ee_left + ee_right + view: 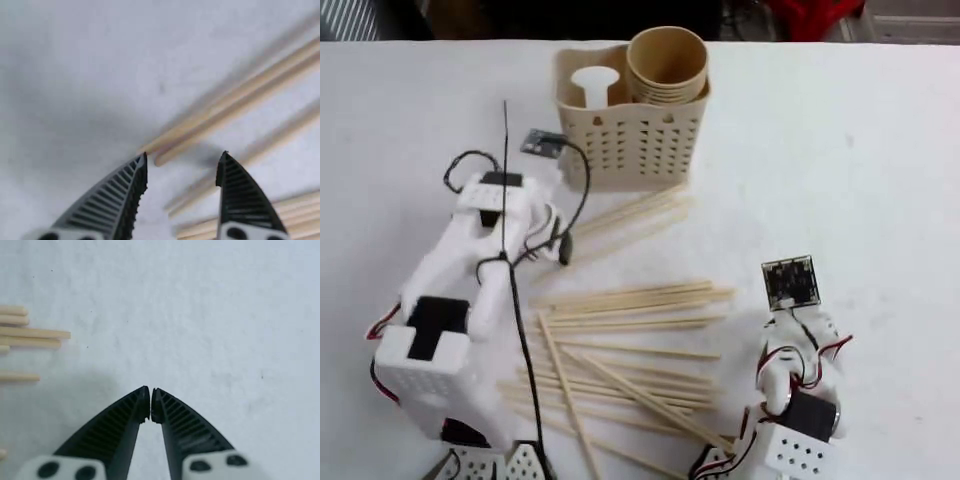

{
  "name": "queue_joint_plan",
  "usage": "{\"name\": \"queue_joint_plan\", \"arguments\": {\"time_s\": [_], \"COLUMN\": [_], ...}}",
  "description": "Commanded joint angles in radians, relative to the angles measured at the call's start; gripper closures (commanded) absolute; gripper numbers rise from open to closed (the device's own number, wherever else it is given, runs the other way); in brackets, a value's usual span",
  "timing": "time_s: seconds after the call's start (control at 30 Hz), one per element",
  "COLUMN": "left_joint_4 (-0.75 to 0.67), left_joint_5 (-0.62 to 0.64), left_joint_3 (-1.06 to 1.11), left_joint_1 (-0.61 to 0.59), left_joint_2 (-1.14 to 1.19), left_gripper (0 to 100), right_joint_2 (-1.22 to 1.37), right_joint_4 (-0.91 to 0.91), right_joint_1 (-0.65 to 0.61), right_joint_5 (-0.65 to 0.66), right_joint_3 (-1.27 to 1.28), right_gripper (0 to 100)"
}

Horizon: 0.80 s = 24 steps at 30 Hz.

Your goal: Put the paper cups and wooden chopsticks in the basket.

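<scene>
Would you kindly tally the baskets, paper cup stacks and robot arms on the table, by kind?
Basket: 1
Paper cup stack: 1
Robot arms: 2 (left arm, right arm)
Total: 4
The loose wooden chopsticks overlap too much to count.

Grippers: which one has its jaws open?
The left gripper, black jaws apart by the tips of pale wooden chopsticks; the right gripper has its jaws shut.

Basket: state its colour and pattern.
Beige basket, its walls perforated with rows of small holes; clearest in the high view.
</scene>
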Motion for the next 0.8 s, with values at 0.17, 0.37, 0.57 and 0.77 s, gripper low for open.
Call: {"name": "queue_joint_plan", "arguments": {"time_s": [0.17,0.37,0.57,0.77], "left_joint_4": [0.032,-0.04,-0.167,-0.322], "left_joint_5": [-0.107,-0.138,-0.031,0.028], "left_joint_3": [0.13,0.269,0.282,0.275], "left_joint_1": [0.042,0.033,-0.053,-0.071], "left_joint_2": [-0.09,-0.289,-0.496,-0.394], "left_gripper": [77,77,77,77], "right_joint_2": [-0.01,-0.01,-0.01,-0.01], "right_joint_4": [0.007,0.007,0.007,0.007], "right_joint_1": [0.007,0.007,0.007,0.007], "right_joint_5": [0.005,0.005,0.005,0.005], "right_joint_3": [0.006,0.006,0.006,0.006], "right_gripper": [97.4,97.4,97.4,97.4]}}
